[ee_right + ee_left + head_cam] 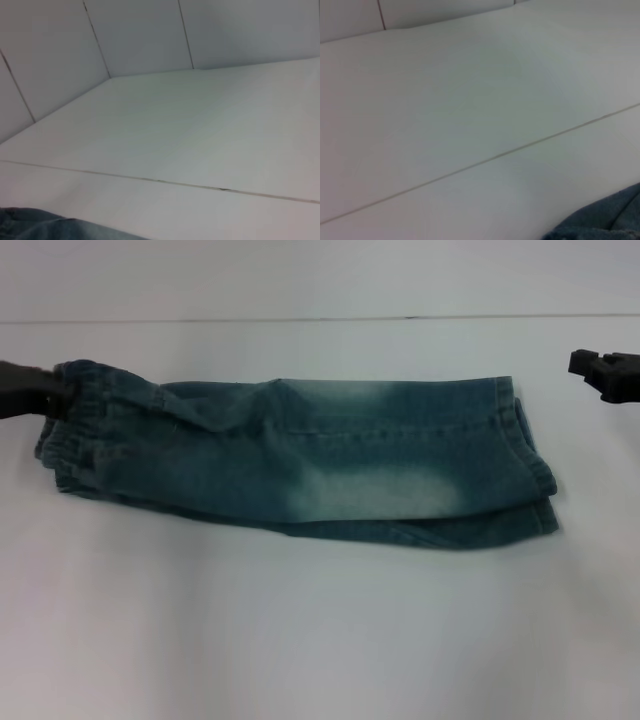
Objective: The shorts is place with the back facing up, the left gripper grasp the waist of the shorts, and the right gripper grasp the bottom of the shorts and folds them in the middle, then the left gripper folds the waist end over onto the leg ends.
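The blue denim shorts (300, 465) lie folded in half lengthwise on the white table (320, 640), a long strip running left to right. The ruffled elastic waist (85, 425) is at the left end. The bottom of the shorts, with its stitched leg ends (525, 455), is at the right end. My left gripper (55, 395) reaches in from the left edge and is shut on the far corner of the waist. My right gripper (593, 377) hovers shut, right of the leg ends and clear of the cloth. A corner of denim (605, 220) shows in the left wrist view, and denim (40, 225) also shows in the right wrist view.
A thin seam (320, 318) runs across the table beyond the shorts. White wall panels (140, 35) stand behind the table. Bare table surface lies in front of the shorts.
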`<action>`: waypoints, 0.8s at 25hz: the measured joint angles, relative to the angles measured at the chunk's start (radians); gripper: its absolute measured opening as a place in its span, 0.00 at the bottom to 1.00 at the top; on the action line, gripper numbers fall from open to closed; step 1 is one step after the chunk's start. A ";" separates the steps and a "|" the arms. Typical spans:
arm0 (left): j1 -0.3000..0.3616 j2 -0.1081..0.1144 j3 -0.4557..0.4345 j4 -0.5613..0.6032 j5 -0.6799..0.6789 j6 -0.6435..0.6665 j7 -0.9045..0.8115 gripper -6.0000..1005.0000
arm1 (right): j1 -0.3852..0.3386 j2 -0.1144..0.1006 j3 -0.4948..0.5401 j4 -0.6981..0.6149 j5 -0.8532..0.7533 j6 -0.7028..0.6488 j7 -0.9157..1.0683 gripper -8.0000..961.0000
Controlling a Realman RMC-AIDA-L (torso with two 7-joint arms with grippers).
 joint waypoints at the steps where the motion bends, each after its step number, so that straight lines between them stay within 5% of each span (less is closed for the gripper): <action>1: -0.008 0.000 0.001 -0.007 0.006 -0.009 0.000 0.05 | -0.001 0.000 0.000 0.000 0.000 0.000 0.000 0.03; 11: -0.074 0.012 -0.009 -0.097 0.072 -0.127 -0.016 0.05 | -0.002 0.002 0.002 0.008 0.001 -0.002 -0.005 0.03; 20: -0.012 0.028 -0.025 -0.026 0.027 -0.071 -0.036 0.36 | -0.005 0.002 0.000 0.008 0.036 -0.014 -0.010 0.03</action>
